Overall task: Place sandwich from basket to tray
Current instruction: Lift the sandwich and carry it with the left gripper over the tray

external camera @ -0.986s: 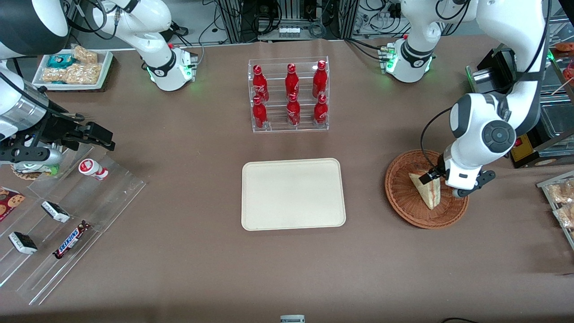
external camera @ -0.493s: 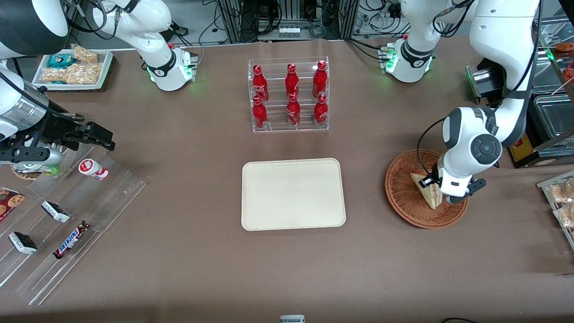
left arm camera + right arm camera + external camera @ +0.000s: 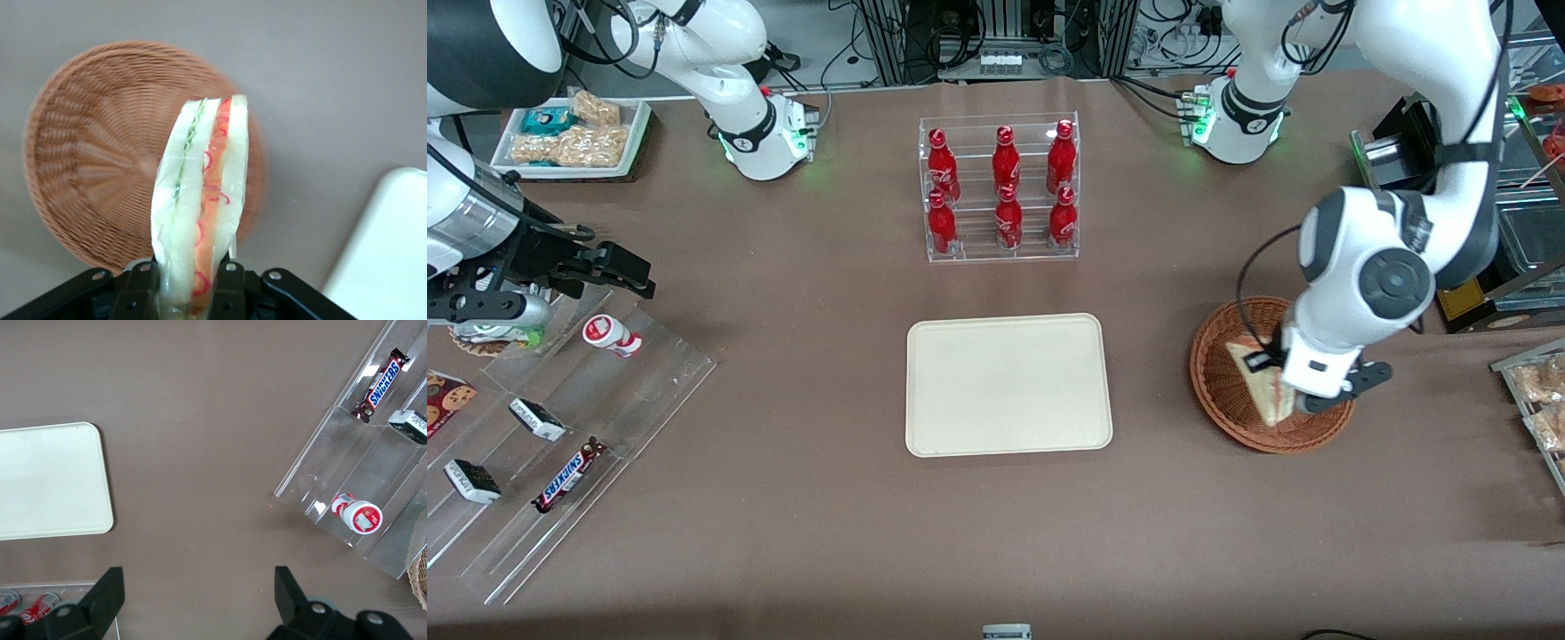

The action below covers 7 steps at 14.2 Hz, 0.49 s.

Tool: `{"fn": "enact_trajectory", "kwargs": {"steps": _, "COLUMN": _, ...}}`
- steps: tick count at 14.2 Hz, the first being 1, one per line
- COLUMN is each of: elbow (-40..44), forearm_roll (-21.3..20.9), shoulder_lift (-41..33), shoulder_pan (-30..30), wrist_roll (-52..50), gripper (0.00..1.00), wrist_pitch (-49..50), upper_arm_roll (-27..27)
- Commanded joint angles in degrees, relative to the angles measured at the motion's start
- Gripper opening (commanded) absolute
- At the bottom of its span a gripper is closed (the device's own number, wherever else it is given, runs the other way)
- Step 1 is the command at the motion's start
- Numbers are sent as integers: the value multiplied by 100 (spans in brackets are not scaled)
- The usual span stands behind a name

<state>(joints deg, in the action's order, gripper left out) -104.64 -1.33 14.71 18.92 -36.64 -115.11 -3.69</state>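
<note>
The sandwich [image 3: 1258, 380] is a pale triangular wedge in clear wrap with red and green filling. My left gripper [image 3: 1282, 378] is shut on it and holds it lifted above the round reddish-brown wicker basket [image 3: 1223, 391]. In the left wrist view the sandwich [image 3: 200, 200] stands between the black fingers [image 3: 227, 293], clamped at its base by my gripper [image 3: 189, 293], with the basket [image 3: 93, 167] below it. The cream-beige tray [image 3: 1008, 383] lies bare at the table's middle, toward the parked arm from the basket; its corner shows in the wrist view [image 3: 387, 260].
A clear rack of red bottles [image 3: 1000, 188] stands farther from the front camera than the tray. Clear acrylic racks with candy bars [image 3: 560, 427] lie toward the parked arm's end. A small white snack tray [image 3: 574, 133] sits at that end's back corner. Bagged snacks [image 3: 1538, 391] lie near the basket.
The left gripper went down onto the sandwich in the basket, then rose with it; the sandwich now hangs lifted above the basket and shifted slightly toward the tray.
</note>
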Motion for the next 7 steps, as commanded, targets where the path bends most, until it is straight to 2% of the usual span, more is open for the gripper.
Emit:
{"fn": "enact_trajectory", "kwargs": {"steps": 1, "elbow": 889, "forearm_roll": 62, "shoulder_lift": 557, "shoulder_pan": 1075, "wrist_roll": -665, "gripper": 0, "wrist_pitch": 191, "upper_arm_roll": -61}}
{"fn": "enact_trajectory", "kwargs": {"steps": 4, "elbow": 1751, "forearm_roll": 63, "shoulder_lift": 1417, "shoulder_pan": 1929, "wrist_roll": -1081, "gripper": 0, "wrist_pitch": 95, "upper_arm_roll": -53}}
{"fn": "enact_trajectory", "kwargs": {"steps": 7, "elbow": 2395, "forearm_roll": 54, "shoulder_lift": 2219, "shoulder_pan": 2388, "wrist_roll": -1407, "gripper": 0, "wrist_pitch": -361, "upper_arm_roll": -61}}
